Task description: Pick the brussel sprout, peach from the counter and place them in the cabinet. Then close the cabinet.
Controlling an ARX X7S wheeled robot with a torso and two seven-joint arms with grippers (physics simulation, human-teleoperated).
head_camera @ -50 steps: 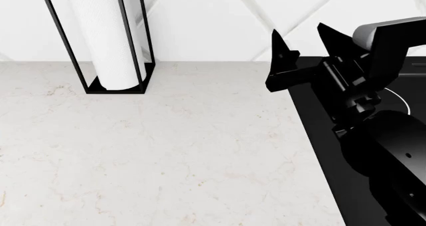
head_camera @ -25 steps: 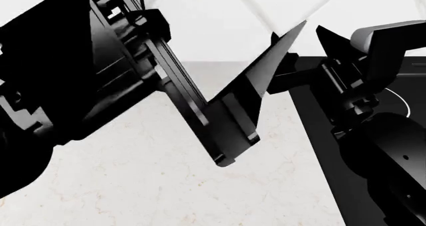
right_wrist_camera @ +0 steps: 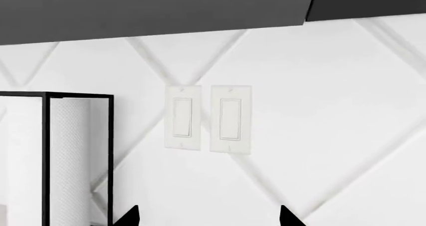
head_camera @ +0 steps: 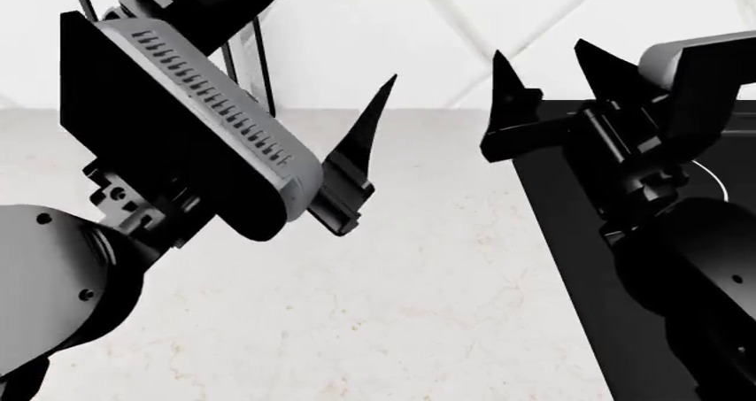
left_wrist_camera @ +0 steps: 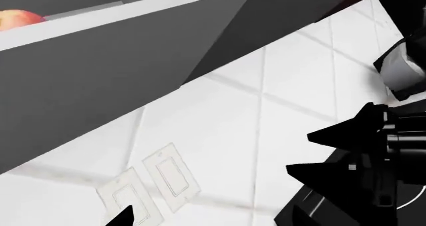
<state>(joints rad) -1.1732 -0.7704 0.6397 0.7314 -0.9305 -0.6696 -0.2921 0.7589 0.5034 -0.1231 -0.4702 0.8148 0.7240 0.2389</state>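
The white marble counter [head_camera: 390, 312] carries a black-framed paper towel holder [head_camera: 243, 38] at its back edge and a black stovetop [head_camera: 590, 224] at its right edge.

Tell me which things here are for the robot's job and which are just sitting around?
For the job:
- peach, up inside the cabinet
- counter
- left claw and right claw, both open and empty

Just sitting around:
- paper towel holder
- wall switches
- stovetop
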